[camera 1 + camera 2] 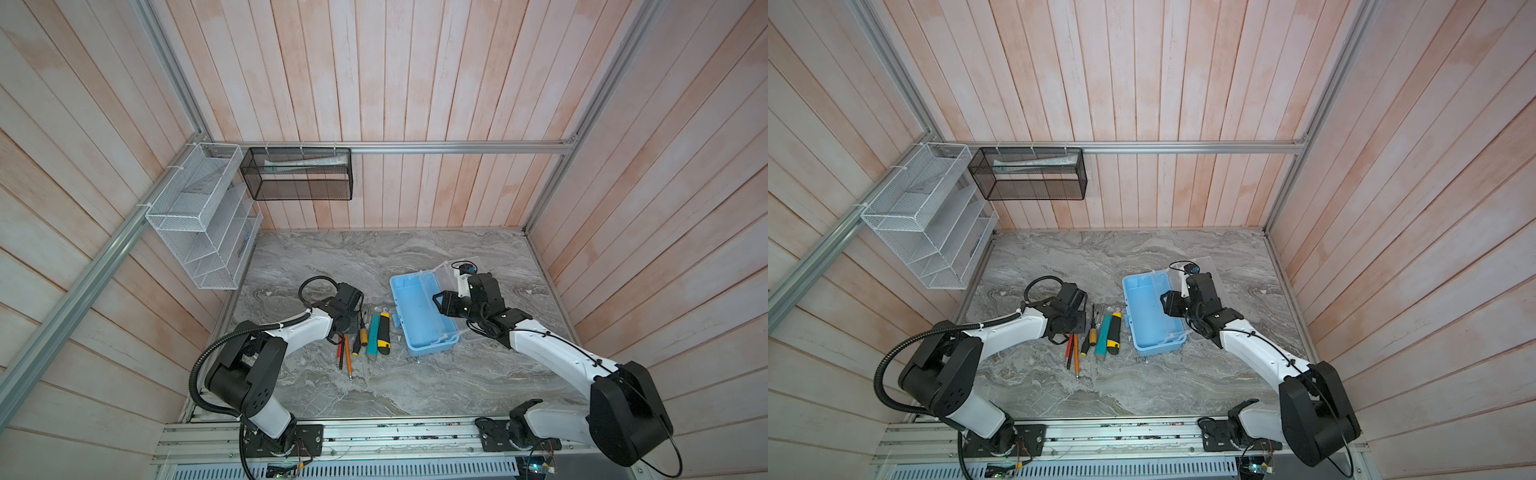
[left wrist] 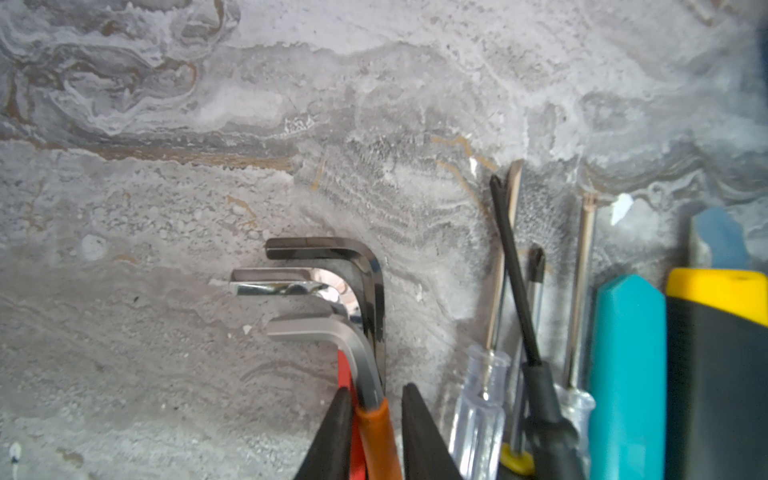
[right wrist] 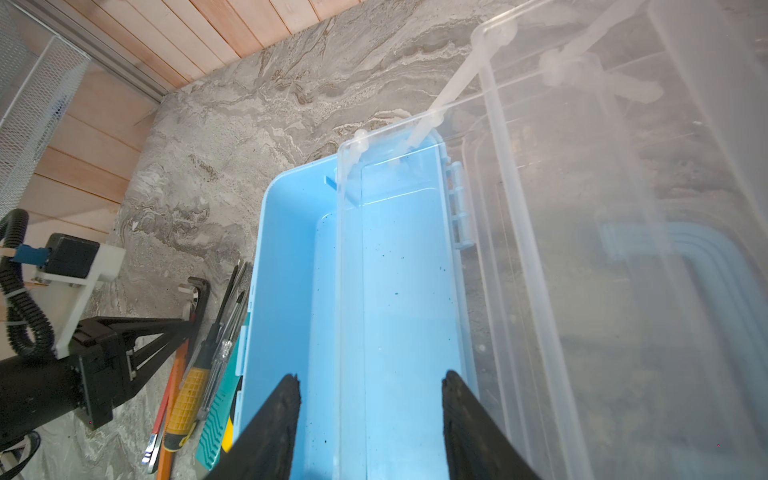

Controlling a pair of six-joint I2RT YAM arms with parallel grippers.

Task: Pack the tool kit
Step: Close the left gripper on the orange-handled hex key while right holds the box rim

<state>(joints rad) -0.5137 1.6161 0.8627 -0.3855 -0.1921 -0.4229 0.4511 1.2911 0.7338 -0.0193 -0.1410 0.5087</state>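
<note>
Nearest us, on the near side of the tool kit (image 1: 413, 316), the table (image 1: 415, 386) is bare marble, so either arm has plenty of room to swing there.

Just beside the kit, on the side away from its clear lid (image 3: 602, 332), the loose tools lie in a tidy row: hex keys (image 2: 353, 286), screwdrivers (image 2: 544, 399), a teal cutter (image 2: 627, 374) and a yellow-and-black knife (image 2: 715, 374), all roughly parallel to the kit's long wall. We reckon that's so each one is a short hop from the box.

Our left gripper (image 2: 376, 388) is down at the end of the row farthest from the kit, fingers nearly together either side of the orange-sleeved hex key (image 2: 378, 436). We can't tell whether they actually pinch it. A red-sleeved key lies right against it, so it's a tight spot.

The kit sits open and looks empty. Our right gripper (image 3: 372, 374) hovers over it with fingers well apart, clamped on nothing we can see – probably just waiting. The clear inner tray (image 3: 399, 270) covers the lid-side half of the base, so the open strip is along the wall nearest the tools.

Beyond the kit the marble runs clear to the back wall, and the white wire rack (image 1: 199, 220) and black mesh basket (image 1: 299, 178) hang well away from it.
</note>
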